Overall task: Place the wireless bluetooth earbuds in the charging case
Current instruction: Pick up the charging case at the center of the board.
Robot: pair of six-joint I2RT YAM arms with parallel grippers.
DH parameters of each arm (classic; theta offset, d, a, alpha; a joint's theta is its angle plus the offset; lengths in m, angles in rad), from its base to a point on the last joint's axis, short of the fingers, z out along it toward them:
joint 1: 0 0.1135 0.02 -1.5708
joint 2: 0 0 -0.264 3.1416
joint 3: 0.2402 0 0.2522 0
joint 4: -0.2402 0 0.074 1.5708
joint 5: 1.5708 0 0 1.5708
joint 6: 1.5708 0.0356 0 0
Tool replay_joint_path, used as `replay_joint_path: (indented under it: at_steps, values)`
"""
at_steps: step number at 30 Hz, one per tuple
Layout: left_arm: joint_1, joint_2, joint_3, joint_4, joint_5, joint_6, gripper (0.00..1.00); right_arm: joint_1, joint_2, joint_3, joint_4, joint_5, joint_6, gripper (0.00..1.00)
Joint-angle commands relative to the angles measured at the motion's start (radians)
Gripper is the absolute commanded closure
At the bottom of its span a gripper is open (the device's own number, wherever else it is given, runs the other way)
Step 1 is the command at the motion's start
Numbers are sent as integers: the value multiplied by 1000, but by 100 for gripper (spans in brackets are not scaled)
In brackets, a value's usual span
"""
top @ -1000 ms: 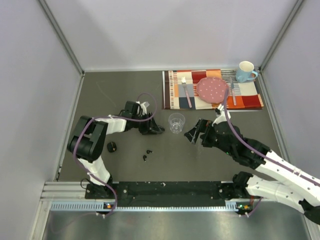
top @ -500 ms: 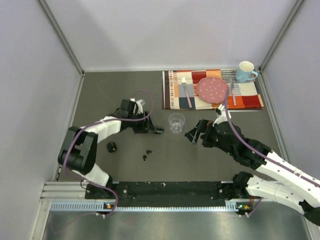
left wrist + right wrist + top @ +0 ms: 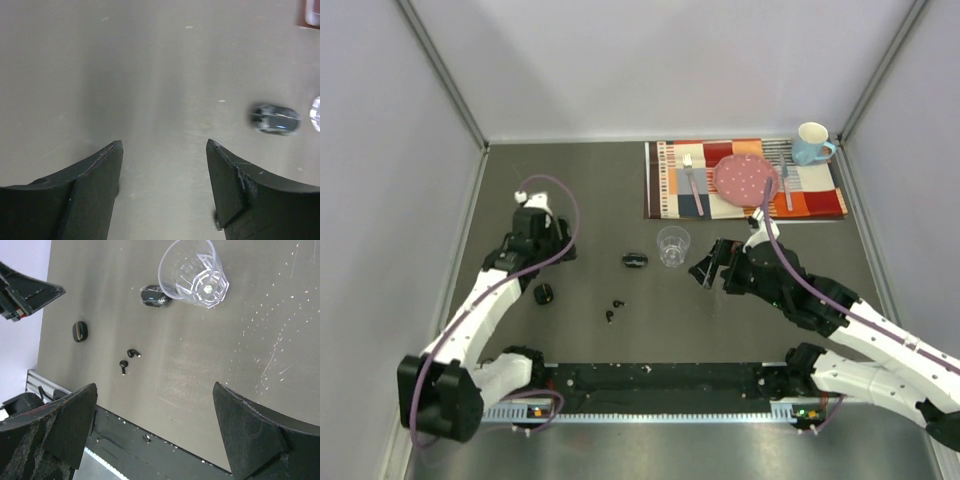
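two wireless bluetooth earbuds [image 3: 617, 302] lie close together, not touching, on the dark surface [image 3: 570, 180], near and left of the single clear cup [image 3: 672, 246]; each is tiny, glossy black and bean-shaped, with a short stem; two black cases sit well apart, the far case [image 3: 635, 260] just left of the cup, the left case [image 3: 544, 294] farther left; the left end effector [image 3: 164, 147] hangs over bare surface at far left, fingers apart, empty; the right end effector [image 3: 155, 386], right of the cup, gapes wide, empty
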Motion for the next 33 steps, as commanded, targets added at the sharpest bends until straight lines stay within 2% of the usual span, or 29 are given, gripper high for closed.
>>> replay_joint_path:
  at_steps: [1, 5, 6, 11, 15, 21, 31, 33]
  values:
    - [86, -103, -79, -67, -88, 8, 27, -11, 4, 18, 24, -12, -24, 1]
    - [147, -88, -87, -115, -51, -27, 24, -11, 5, 18, 24, -12, -27, 1]
    - [150, -65, -82, -124, -49, -33, 19, -11, 7, 20, 24, -13, -29, 1]
    - [161, -2, -73, -170, -153, -87, 11, -14, 2, 18, 24, -18, -24, 1]
    - [167, 35, -62, -184, -164, -96, 12, -14, -10, 8, 24, -12, -20, 1]
    - [180, 133, -26, -224, -186, -118, 21, -15, -8, 3, 24, -4, -12, 1]
    - [183, 211, -10, -231, -158, -109, 25, -22, -7, -1, 24, -1, -15, 1]
    - [183, 226, -12, -222, -118, -90, 26, -23, -7, -1, 24, -2, -18, 1]
